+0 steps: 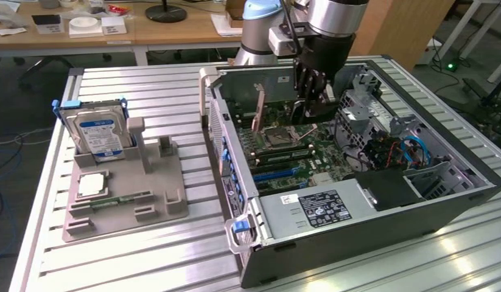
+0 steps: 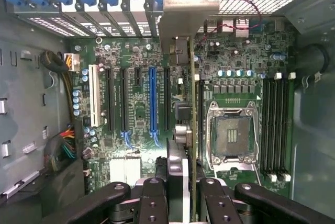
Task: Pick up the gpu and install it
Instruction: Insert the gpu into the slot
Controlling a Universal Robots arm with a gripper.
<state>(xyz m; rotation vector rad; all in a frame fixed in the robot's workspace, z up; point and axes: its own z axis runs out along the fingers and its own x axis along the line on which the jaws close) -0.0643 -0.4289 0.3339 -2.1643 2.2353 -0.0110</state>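
Pinching the gpu (image 2: 192, 103) on edge between its fingers, the claw (image 2: 183, 195) is hanging inside the open computer case (image 1: 356, 231), and the card is standing over the motherboard (image 2: 136, 51) between the blue slot (image 2: 153, 98) and the processor socket (image 2: 233, 135). From the exterior view, a grey holder (image 1: 153, 201) is sitting beside the case, carrying an upright hard drive (image 1: 96, 131) and a flat memory stick (image 1: 120, 199).

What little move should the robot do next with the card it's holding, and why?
Probably ease the card straight down a bit. The pincer grips the card upright on its edge, in line with the long black slot beside the processor socket, with its metal bracket near the case's back openings. I can't tell if it's pushed in yet.
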